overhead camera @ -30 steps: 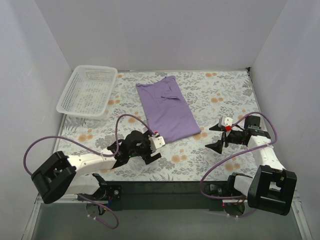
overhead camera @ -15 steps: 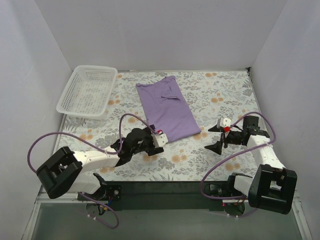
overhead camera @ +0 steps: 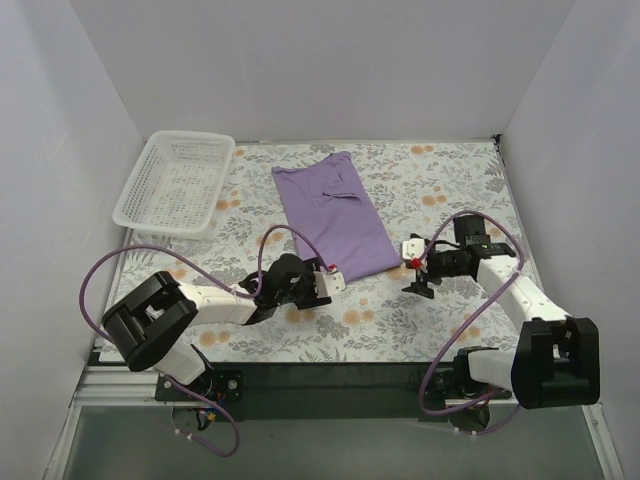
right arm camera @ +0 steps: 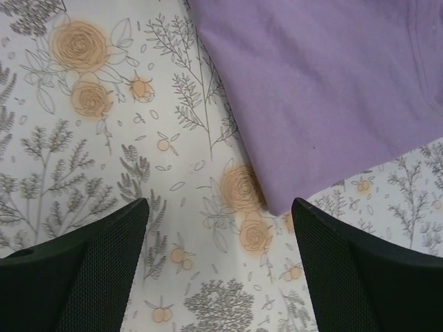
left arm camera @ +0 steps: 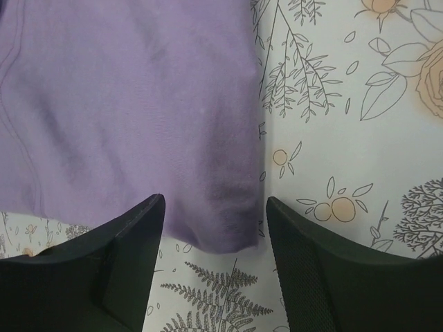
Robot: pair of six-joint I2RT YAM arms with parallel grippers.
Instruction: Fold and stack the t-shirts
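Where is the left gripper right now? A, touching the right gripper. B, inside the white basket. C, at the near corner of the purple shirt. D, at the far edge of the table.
C: in the left wrist view, the near corner of the purple shirt lies between the open jaws of the left gripper.

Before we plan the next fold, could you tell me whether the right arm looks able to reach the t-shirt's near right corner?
Probably yes: the right claw stands open right above that corner of the t-shirt, and nothing but flowered tablecloth lies around it.
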